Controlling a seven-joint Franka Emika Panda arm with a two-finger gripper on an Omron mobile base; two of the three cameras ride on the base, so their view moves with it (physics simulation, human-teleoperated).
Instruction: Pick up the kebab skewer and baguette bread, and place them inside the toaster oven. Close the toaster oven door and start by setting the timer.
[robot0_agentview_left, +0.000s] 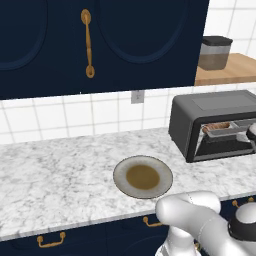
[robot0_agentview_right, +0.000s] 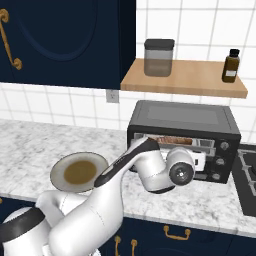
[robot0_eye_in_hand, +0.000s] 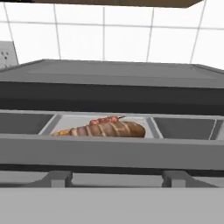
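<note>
Both fingers show at the bottom of the hand view, spread apart, and in the base views the wrist hides them. They point at the oven (robot0_eye_in_hand: 113, 78), close to its front. Straight ahead of them, inside the oven, the bread (robot0_eye_in_hand: 103, 129) lies lengthwise on the rack, and the skewer (robot0_eye_in_hand: 105, 119) lies just behind it, touching or nearly touching its top edge; its red chunks peek over the loaf. Below the bread, nearer the fingers, the door (robot0_eye_in_hand: 109, 151) crosses as a grey band, partly raised, with my open fingers lower still.

From the left base view the oven (robot0_agentview_left: 210, 122) sits on the table (robot0_agentview_left: 55, 175), with the bread (robot0_agentview_left: 216, 127) visible through the opening. An empty plate (robot0_agentview_left: 143, 176) rests on the table well to the left of the fingers. From the right base view the arm's wrist (robot0_agentview_right: 172, 170) covers the lower front of the oven (robot0_agentview_right: 182, 127).
</note>
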